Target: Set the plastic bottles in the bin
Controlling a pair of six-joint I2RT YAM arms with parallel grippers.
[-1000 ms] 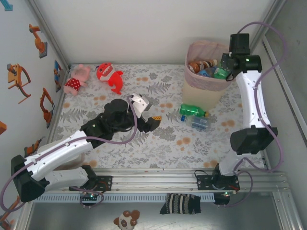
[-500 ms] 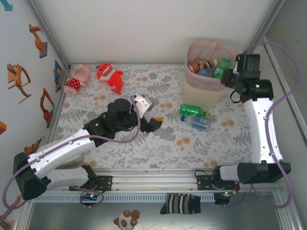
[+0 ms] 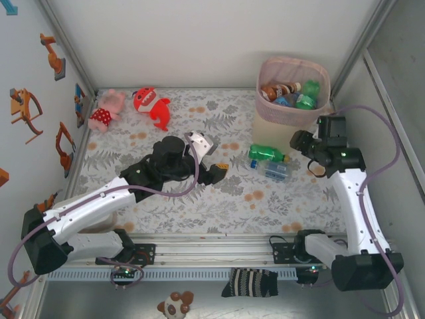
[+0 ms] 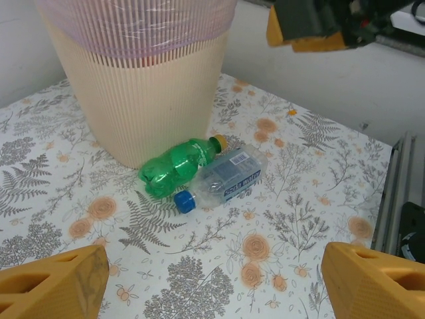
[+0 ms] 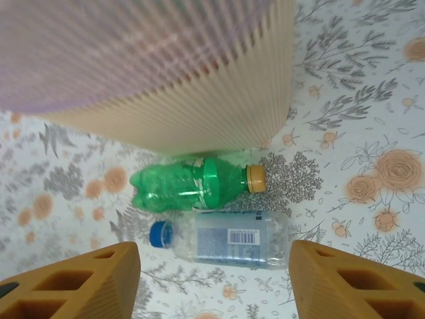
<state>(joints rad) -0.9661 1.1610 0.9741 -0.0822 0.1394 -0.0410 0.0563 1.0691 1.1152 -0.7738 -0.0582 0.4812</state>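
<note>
The bin (image 3: 287, 121), pink-rimmed and cream-bodied, stands at the back right with several plastic bottles (image 3: 292, 93) inside. A green bottle (image 3: 267, 153) with an orange cap and a clear bottle (image 3: 277, 170) with a blue cap lie side by side on the mat at the bin's foot. My right gripper (image 3: 299, 142) hangs open just right of the bin, above these two; the green bottle (image 5: 192, 183) and the clear bottle (image 5: 232, 236) lie between its fingers (image 5: 66, 282), below them. My left gripper (image 3: 214, 157) stands open and empty left of them, facing the green bottle (image 4: 176, 166) and the clear bottle (image 4: 226, 179).
A pink plush (image 3: 106, 109) and a red plush (image 3: 151, 106) lie at the back left. The bin's cream wall (image 5: 186, 100) rises right beside the two bottles. My right gripper (image 4: 312, 26) hangs high above the bottles in the left wrist view. A metal rail (image 3: 219, 246) runs along the near edge.
My right gripper let a green bottle go into the bin, opened, and swung back and down to the bin's near right side. The left gripper crept slightly right.
</note>
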